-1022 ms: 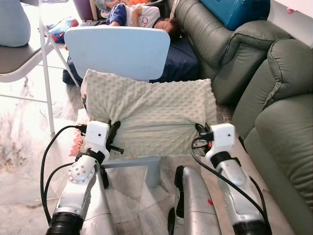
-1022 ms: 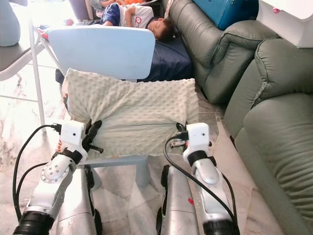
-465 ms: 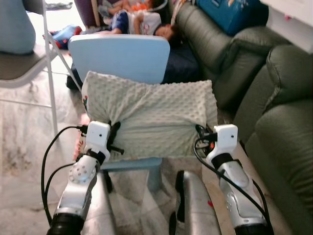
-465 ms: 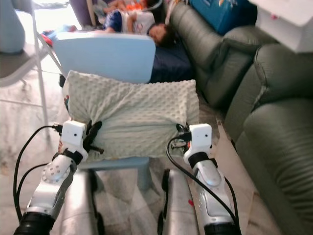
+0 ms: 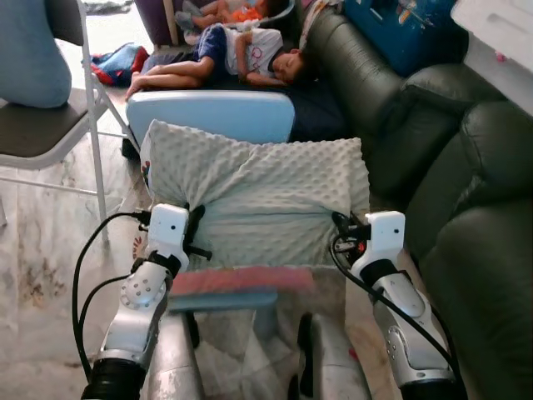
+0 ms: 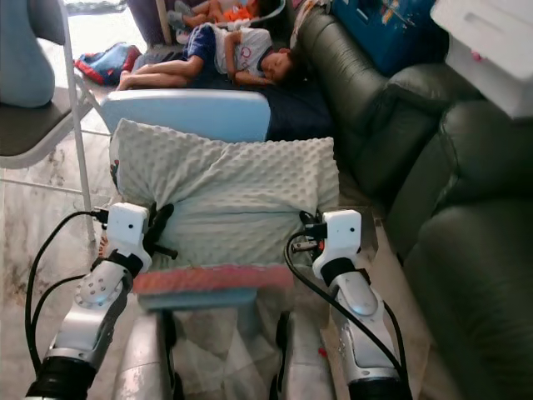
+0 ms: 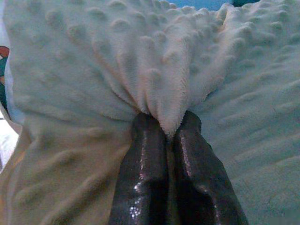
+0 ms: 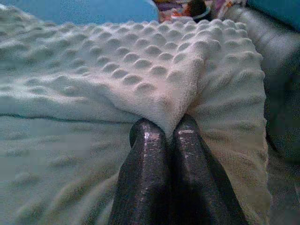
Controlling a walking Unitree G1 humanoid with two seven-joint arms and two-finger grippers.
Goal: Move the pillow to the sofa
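A pale green dotted pillow hangs in front of the small light-blue chair, held up by both grippers. My left gripper is shut on a pinched fold at the pillow's near left edge, and the left wrist view shows that fold squeezed between the black fingers. At the near right edge my right gripper is shut on another fold. The dark green sofa stands to the right of the pillow.
A person lies on a dark mat on the floor behind the blue chair. A folding chair stands at the left. On the sofa's far end rest a blue case and a white box. The chair seat edge is just below the pillow.
The view has tilted up, showing more of the lying person. The pillow now covers more of the blue chair's back, lifted a little. Both grippers keep their hold.
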